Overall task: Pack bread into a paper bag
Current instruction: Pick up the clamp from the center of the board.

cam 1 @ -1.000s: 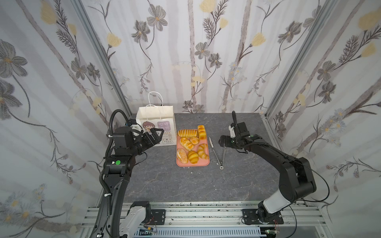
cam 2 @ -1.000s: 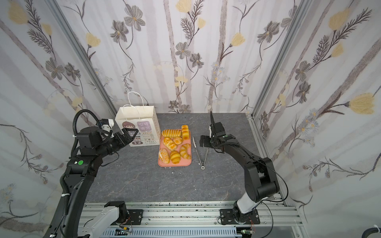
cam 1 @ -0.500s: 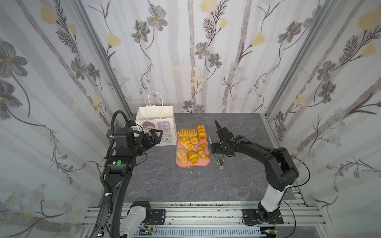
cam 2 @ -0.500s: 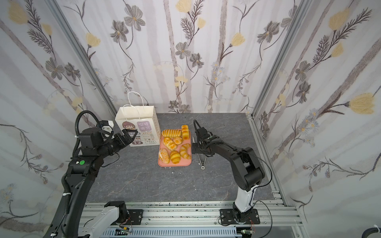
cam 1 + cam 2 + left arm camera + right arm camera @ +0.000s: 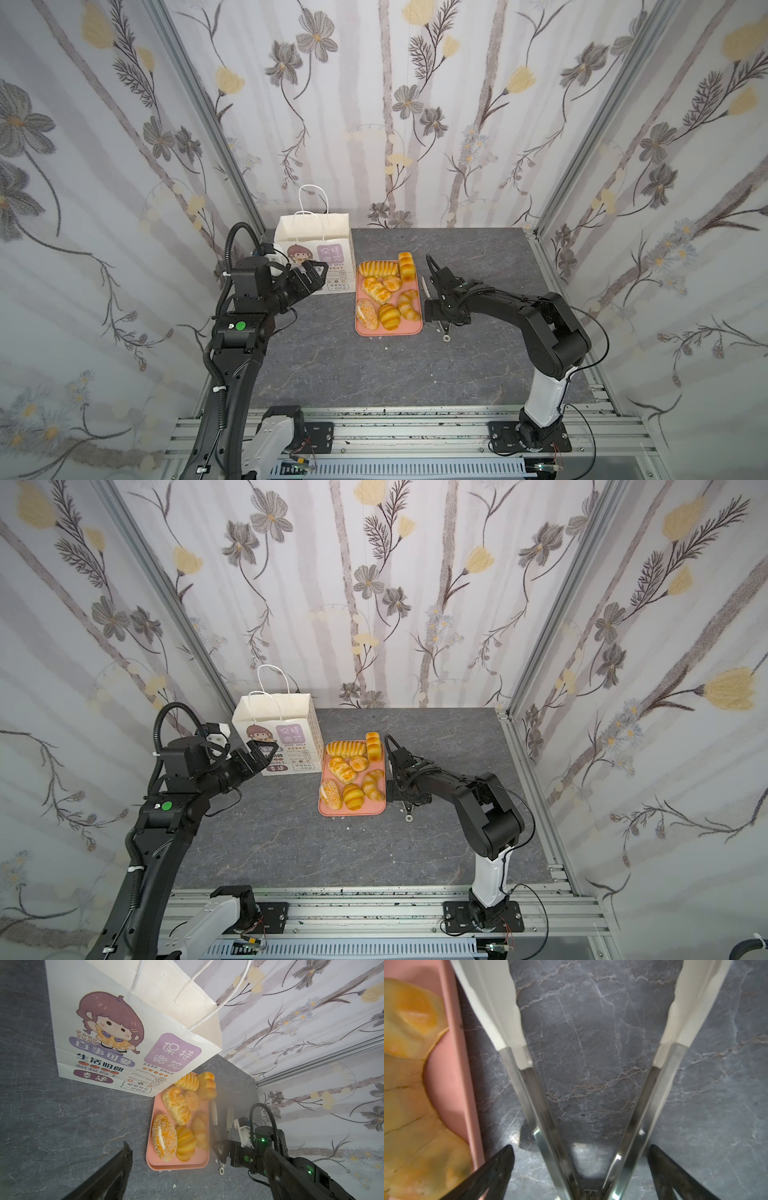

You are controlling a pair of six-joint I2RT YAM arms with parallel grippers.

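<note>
Grey veined tabletop [image 5: 374, 374] (floral-papered walls [image 5: 415, 104] around) carries the paper bag [image 5: 309, 232].

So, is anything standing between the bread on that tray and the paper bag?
Nothing visible. The paper bag stands upright, mouth open, beside the pink tray of bread. The open left gripper hovers at its printed face, not between them.

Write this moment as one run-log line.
left gripper: open, before paper bag | right gripper: open, astride tongs | bread: on pink tray
</note>
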